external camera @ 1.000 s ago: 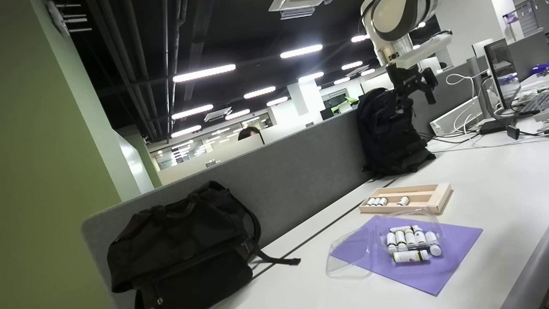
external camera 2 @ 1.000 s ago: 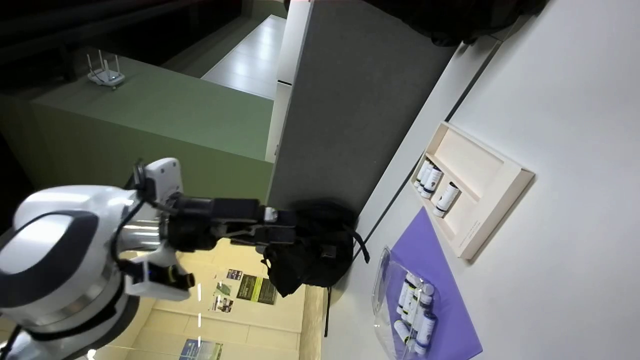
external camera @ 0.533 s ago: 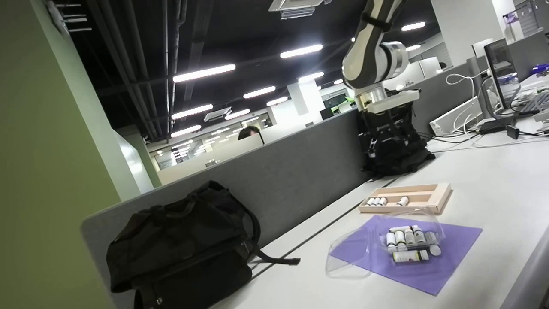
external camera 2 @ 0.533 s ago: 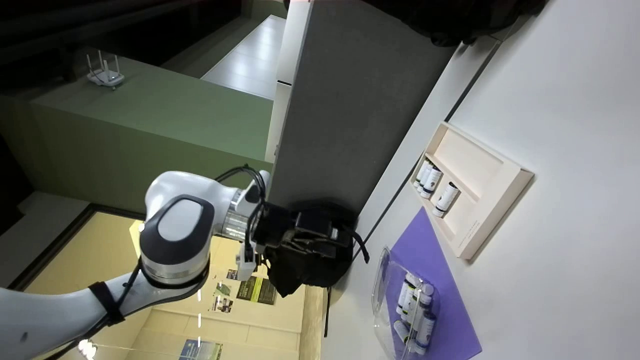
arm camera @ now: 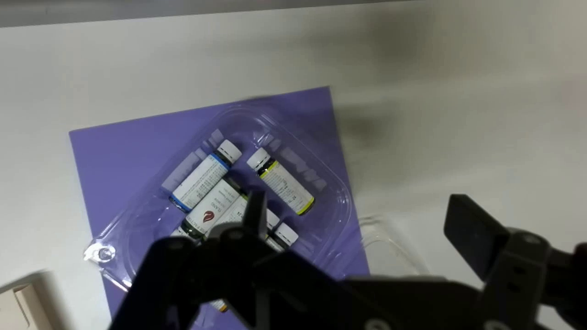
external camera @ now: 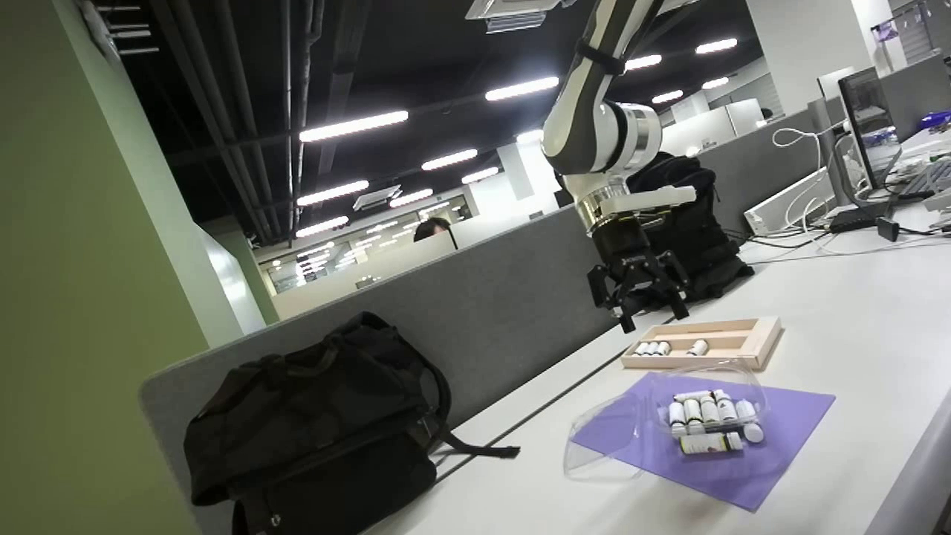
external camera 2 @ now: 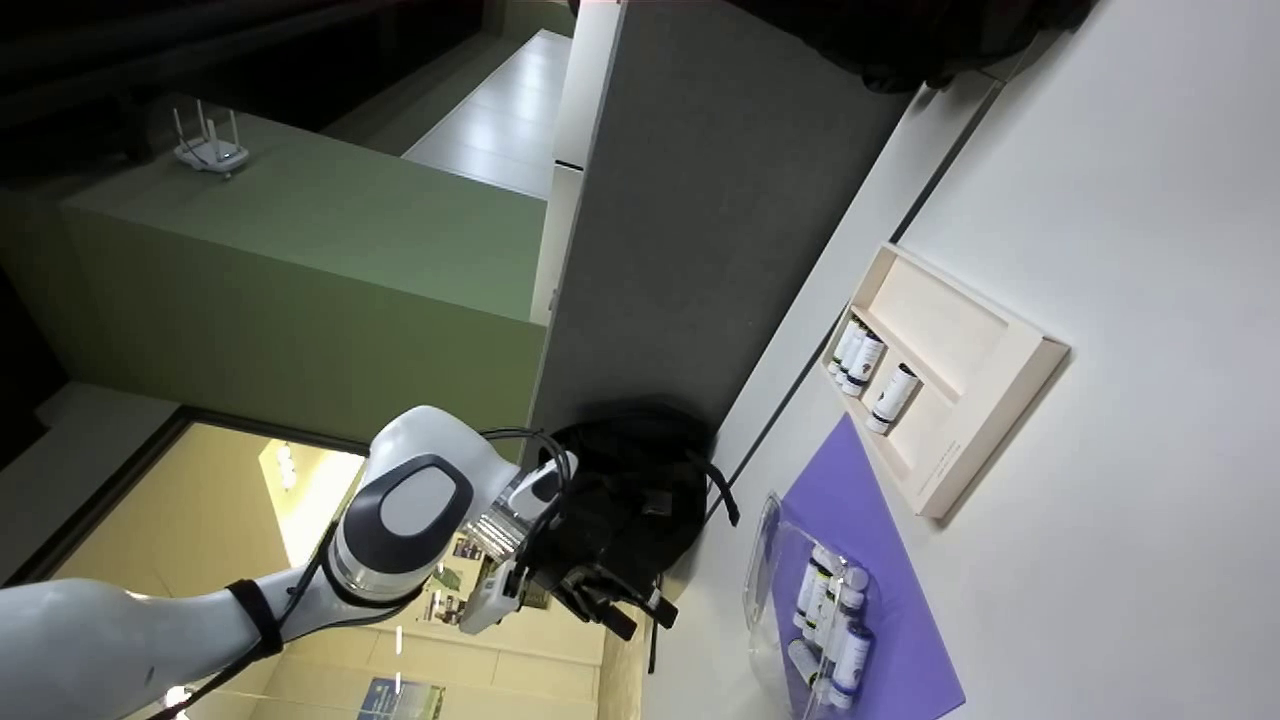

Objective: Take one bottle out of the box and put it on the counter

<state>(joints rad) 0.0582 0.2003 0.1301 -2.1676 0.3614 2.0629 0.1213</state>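
The low tan wooden box lies on the white counter. Both exterior views show it; the wrist view catches only a corner at lower left. A row of small white-labelled bottles lies at one end of a box compartment. A single bottle lies apart in the same compartment; the other compartment is bare. My gripper is open with nothing between its fingers, in the air over the counter. The wrist view shows its fingers wide apart above the edge of the purple sheet.
A purple sheet bears a clear plastic container with several bottles; its clear lid lies open beside it. Black backpacks lean against the grey partition.
The arm has come down and moved away from the far backpack, leftward in an exterior view. The gripper has turned to point down towards the counter. The box and bottles have not moved.
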